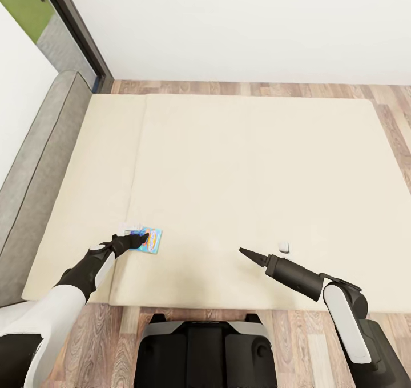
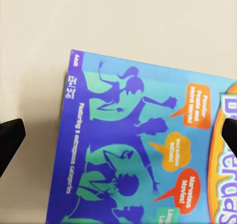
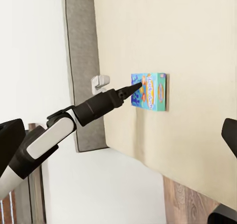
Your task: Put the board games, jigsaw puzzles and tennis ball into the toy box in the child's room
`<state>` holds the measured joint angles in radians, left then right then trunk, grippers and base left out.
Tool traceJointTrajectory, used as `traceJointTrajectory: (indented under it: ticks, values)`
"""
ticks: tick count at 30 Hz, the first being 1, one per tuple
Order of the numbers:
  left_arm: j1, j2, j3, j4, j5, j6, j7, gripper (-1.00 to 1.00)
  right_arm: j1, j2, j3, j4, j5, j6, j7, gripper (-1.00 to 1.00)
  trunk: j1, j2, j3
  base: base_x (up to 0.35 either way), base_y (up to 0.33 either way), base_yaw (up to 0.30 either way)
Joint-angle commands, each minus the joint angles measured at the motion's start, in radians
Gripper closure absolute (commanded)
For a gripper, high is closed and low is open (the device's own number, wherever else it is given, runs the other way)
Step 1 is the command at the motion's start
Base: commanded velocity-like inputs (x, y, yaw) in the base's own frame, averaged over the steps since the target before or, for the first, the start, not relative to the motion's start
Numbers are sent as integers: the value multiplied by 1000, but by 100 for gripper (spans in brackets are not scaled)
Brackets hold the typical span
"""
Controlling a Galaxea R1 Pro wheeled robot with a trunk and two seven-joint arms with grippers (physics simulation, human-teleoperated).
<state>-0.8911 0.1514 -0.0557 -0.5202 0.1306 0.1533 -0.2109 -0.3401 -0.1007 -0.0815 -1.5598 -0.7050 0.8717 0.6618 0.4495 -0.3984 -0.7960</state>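
low beige bed (image 1: 240, 165) with grey headboard (image 1: 34, 165) spread across the head view, wood-plank floor (image 1: 319, 342) along its near edge. blue board game (image 1: 150, 241) lying flat on the mattress near that edge, toward the headboard side. left gripper (image 1: 138, 238) hovering right over the game, dark fingertips (image 2: 11, 137) set wide apart with the blue lid (image 2: 148, 155) between them in the left wrist view, touching or not impossible to tell. small white thing (image 1: 129, 227) just beside the game, on its headboard side. right gripper (image 1: 246, 254) reaching over the mattress, well apart from the game, fingers (image 3: 10, 140) spread wide, nothing between them. another small white thing (image 1: 284, 246) just beside the right gripper.
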Motion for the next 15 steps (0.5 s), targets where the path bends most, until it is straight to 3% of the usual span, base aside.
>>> traceJointTrajectory:
  ticks: [1,15]
  values:
    - [0,2,-6,-2,11,7,0,-100,0,0,-1,0,-1,6,3,-100,0,-2,-3,0,0,0]
    - [0,3,-6,-1,11,-3,-5,-100,0,1,1,0,0,6,0,-100,0,-2,-26,0,0,0]
